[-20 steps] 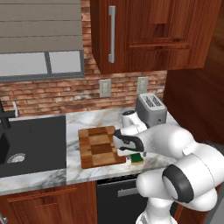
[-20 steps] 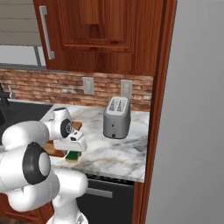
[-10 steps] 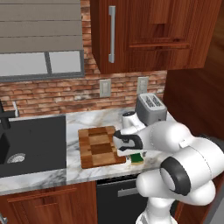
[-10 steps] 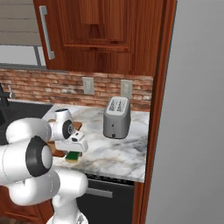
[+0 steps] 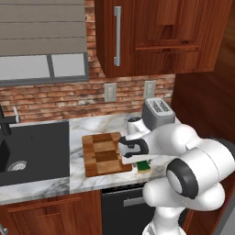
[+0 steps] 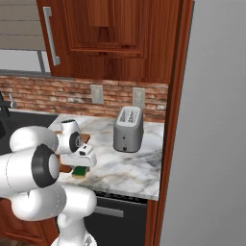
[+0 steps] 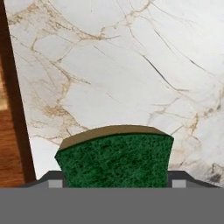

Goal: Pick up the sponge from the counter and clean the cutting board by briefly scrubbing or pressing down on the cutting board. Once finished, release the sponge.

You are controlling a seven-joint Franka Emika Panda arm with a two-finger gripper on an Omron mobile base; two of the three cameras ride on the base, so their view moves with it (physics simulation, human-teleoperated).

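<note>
White marble counter (image 5: 92, 126), grey-veined, smooth, over reddish-brown cabinets. Thick-edged checkered wooden cutting board (image 5: 103, 153) lying flat beside the black sink basin (image 5: 34, 149). Boxy metal toaster (image 6: 128, 129) upright near the brick wall. Gripper (image 7: 113, 183) low over the sponge (image 7: 114, 161), fingers flanking its coarse green top; clamped or not, cannot tell. Sponge just right of the board, off it.

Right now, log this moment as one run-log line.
phase: grasping | gripper: straddling sponge, closure unclear | sponge: on counter beside cutting board | board: unscrubbed
</note>
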